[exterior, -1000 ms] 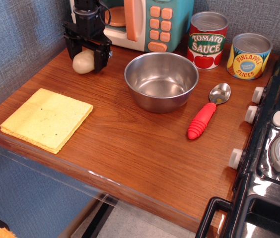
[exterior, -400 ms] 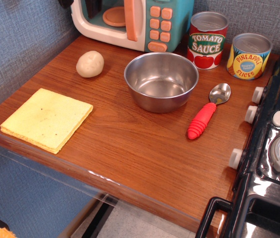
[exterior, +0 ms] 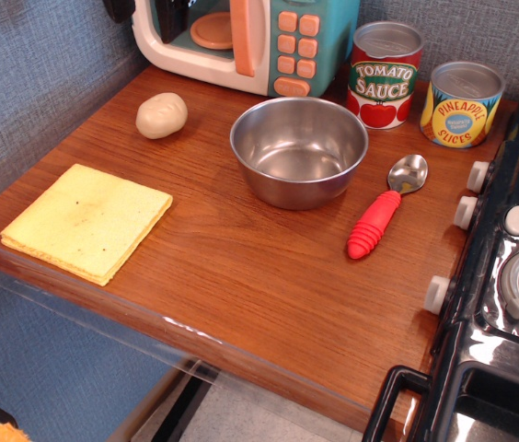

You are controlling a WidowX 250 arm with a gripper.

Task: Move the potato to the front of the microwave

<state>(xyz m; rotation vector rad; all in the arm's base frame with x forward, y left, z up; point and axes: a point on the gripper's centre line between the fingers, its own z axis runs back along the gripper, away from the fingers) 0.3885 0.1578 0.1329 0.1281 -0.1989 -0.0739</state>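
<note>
The potato is now lying free before the microwave; the gripper is partly in view, fingers open.

Only two dark finger tips of the robot show, left of centre in the frame, cut off by the top edge. They sit high and far back, well apart from everything on the counter, touching nothing. The fingers are spread apart, so the jaw is open, and no wrist or upper-arm links are in view.
</note>
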